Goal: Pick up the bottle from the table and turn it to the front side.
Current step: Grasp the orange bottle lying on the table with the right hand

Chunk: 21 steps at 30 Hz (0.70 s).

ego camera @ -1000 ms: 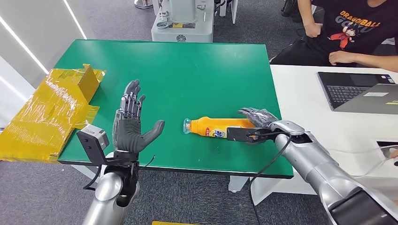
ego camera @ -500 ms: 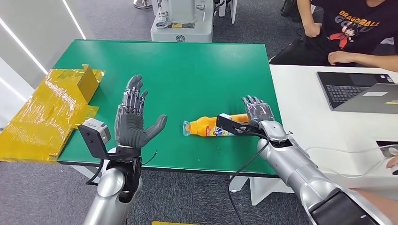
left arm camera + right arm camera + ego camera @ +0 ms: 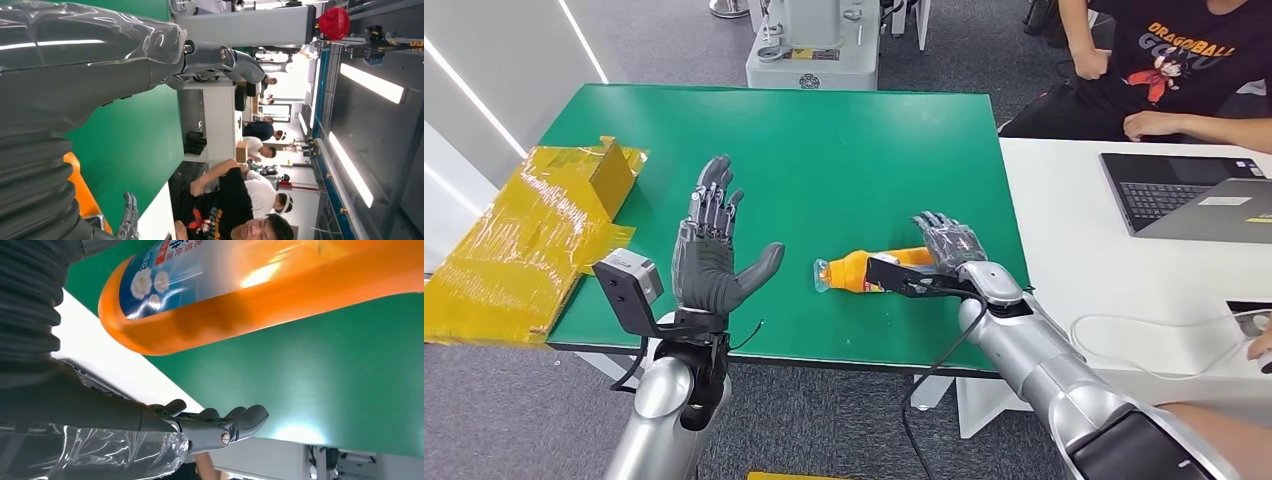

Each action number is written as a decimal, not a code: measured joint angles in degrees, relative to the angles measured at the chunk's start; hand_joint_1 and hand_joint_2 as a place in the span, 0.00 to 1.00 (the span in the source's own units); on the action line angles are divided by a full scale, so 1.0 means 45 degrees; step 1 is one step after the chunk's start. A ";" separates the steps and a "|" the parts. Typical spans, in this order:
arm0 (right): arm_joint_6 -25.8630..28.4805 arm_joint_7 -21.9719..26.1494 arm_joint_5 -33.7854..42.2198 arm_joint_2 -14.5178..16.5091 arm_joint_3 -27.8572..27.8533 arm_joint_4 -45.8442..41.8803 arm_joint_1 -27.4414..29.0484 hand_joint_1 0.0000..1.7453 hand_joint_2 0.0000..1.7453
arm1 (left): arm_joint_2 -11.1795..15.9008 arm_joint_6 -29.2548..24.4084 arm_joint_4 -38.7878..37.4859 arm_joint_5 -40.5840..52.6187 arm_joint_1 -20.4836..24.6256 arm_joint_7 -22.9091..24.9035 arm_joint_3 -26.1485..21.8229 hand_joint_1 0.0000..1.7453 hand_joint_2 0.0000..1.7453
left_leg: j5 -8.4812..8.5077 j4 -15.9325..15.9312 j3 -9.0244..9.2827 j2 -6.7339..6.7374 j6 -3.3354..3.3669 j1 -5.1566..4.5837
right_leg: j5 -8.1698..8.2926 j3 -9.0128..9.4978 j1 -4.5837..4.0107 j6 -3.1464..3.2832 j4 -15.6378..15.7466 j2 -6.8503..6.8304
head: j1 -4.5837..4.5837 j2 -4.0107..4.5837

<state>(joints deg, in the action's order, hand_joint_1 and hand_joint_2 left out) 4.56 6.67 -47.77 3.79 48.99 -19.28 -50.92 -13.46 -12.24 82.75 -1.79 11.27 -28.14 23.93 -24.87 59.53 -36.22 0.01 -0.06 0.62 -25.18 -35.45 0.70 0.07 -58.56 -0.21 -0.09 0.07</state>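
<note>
An orange bottle lies on its side on the green table, cap end pointing left. My right hand is at the bottle's base end with its fingers stretched out flat, and the wrist bracket hides the bottle's middle. In the right wrist view the bottle with its blue label lies close beside the palm, and the fingers reach out past it without curling round. My left hand is raised near the table's front edge, left of the bottle, fingers spread and thumb out. The bottle shows beside the left hand.
A yellow taped cardboard box overhangs the table's left edge. A white table adjoins on the right with a laptop and a cable. A seated person rests their arms there. A grey machine base stands behind.
My right hand has slid left along the bottle, and its bracket now covers more of the label. The left hand has risen a little and drifted right.
</note>
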 joint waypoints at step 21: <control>-0.2688 0.0537 -0.0460 0.0057 -0.0962 0.0344 0.0111 0.00 1.00 | -0.0032 0.0029 0.0349 0.0250 -0.0436 0.0127 -0.0036 0.00 1.00 | 0.0000 0.0000 -0.0001 0.0000 0.0000 0.0000 | 0.0000 0.0001 0.0000 0.0000 0.0001 -0.0001 | -0.0001 0.0000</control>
<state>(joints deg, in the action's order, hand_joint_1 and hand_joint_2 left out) -7.53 9.09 -49.84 4.04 44.65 -17.73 -50.42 -13.61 -12.11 84.32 -0.67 9.31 -27.56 23.77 -24.87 59.53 -36.22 0.01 -0.06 0.62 -25.18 -35.44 0.70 0.06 -58.55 -0.21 -0.09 0.07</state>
